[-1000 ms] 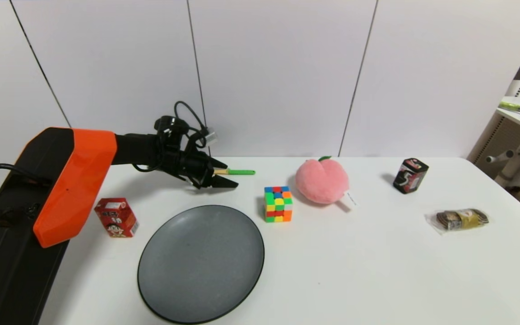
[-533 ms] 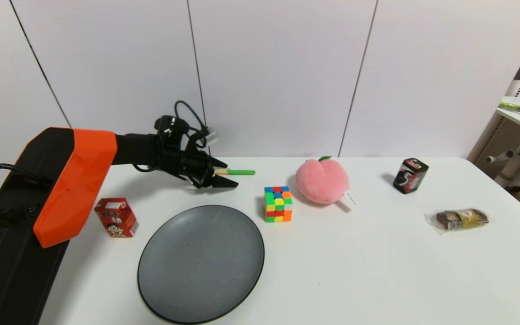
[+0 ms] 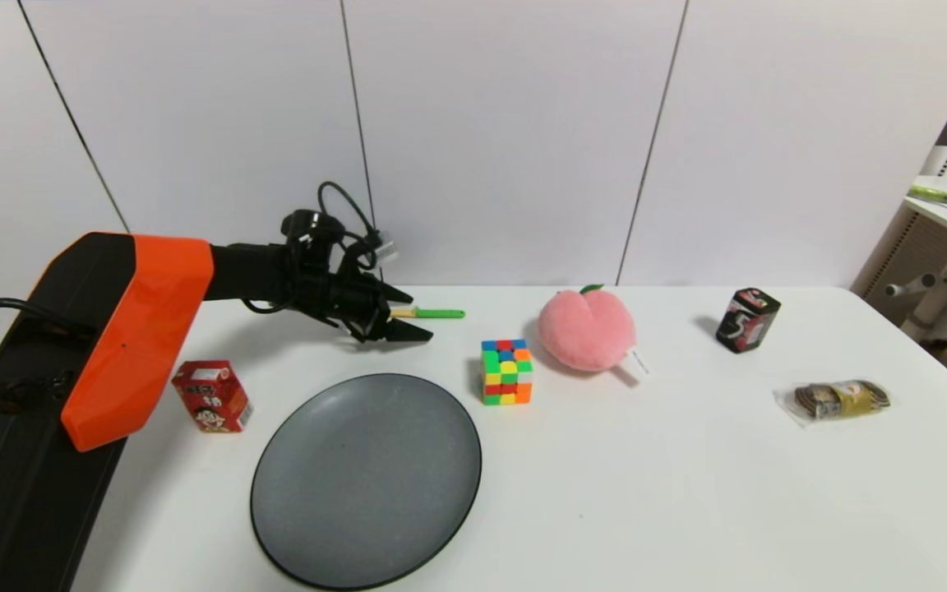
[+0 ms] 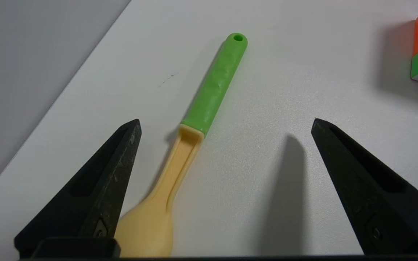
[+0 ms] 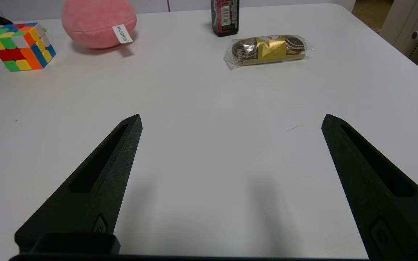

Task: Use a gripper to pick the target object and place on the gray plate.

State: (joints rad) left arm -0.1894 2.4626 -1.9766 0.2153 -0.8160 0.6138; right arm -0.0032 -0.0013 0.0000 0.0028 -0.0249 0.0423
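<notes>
The toy pasta spoon (image 3: 432, 312) lies flat on the white table behind the gray plate (image 3: 367, 479), green handle pointing right. My left gripper (image 3: 413, 316) is open, low over the table, its jaws on either side of the spoon's pale yellow neck. In the left wrist view the spoon (image 4: 194, 134) lies between the open jaws of the gripper (image 4: 225, 123), close to one finger, its head partly hidden. My right gripper (image 5: 230, 119) is open and empty over bare table, out of the head view.
A red drink carton (image 3: 212, 396) stands left of the plate. A colour cube (image 3: 506, 372), a pink plush peach (image 3: 587, 329), a black can (image 3: 747, 320) and a wrapped snack (image 3: 839, 400) lie to the right. A wall runs behind the table.
</notes>
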